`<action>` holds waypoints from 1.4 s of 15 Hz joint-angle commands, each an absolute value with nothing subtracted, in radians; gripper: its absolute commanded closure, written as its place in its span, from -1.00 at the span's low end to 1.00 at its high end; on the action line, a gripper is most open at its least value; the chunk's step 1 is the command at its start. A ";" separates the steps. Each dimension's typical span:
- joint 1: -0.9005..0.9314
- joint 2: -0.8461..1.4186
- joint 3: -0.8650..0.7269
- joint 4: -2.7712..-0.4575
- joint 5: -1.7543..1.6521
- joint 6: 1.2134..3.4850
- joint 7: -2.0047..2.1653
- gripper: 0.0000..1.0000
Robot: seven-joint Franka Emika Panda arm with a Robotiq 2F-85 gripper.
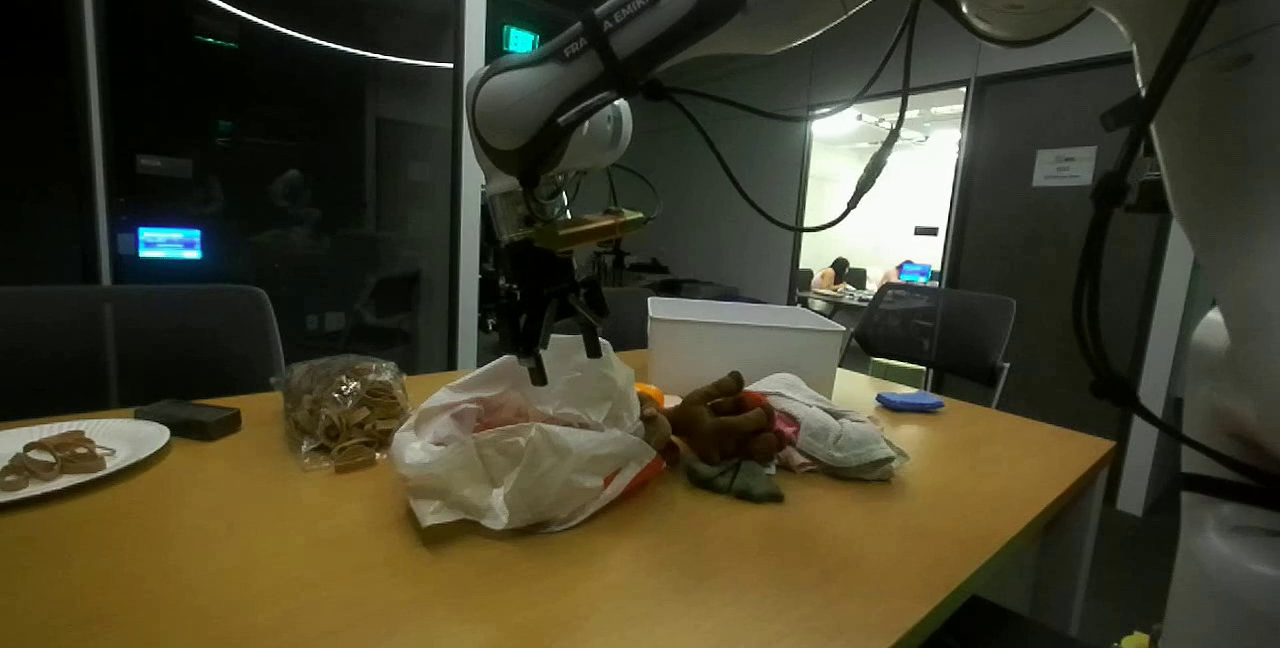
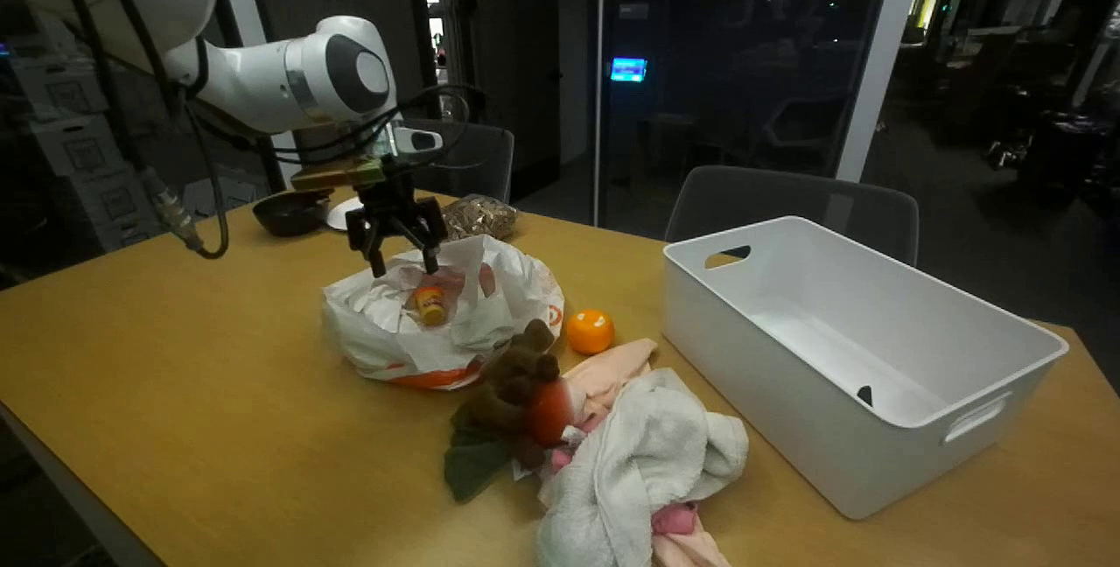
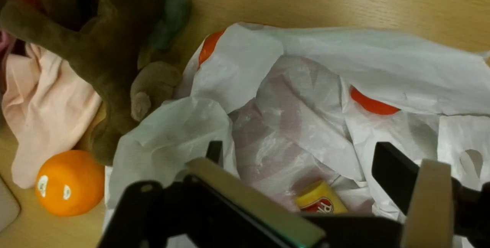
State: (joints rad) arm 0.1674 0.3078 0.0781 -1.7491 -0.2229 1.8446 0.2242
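Black claw (image 3: 300,154), spread wide, empty, above an open white plastic bag (image 3: 356,60); yellow tub (image 3: 320,199) inside

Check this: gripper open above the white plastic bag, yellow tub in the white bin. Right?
No, the yellow tub lies in the white plastic bag, not the white bin, as an exterior view shows; the gripper is open above the bag.

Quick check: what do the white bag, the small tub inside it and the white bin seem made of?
White bag: thin plastic film, slightly glossy; sharp crinkles and a partly see-through look.
Small tub: probably smooth plastic, from its even yellow surface; finish hard to tell.
White bin: likely rigid molded plastic, satin, from its straight thin walls and rounded corners.
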 commanded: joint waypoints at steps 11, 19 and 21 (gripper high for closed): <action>0.166 0.576 0.082 -1.529 -0.214 1.890 0.045 -1.00; 0.187 0.699 0.077 -1.418 -0.222 1.899 0.000 -1.00; 0.190 0.716 0.073 -1.395 -0.223 1.882 -0.006 -0.46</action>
State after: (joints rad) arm 0.1805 0.6761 0.0813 -1.4653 -0.2222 1.9067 0.0236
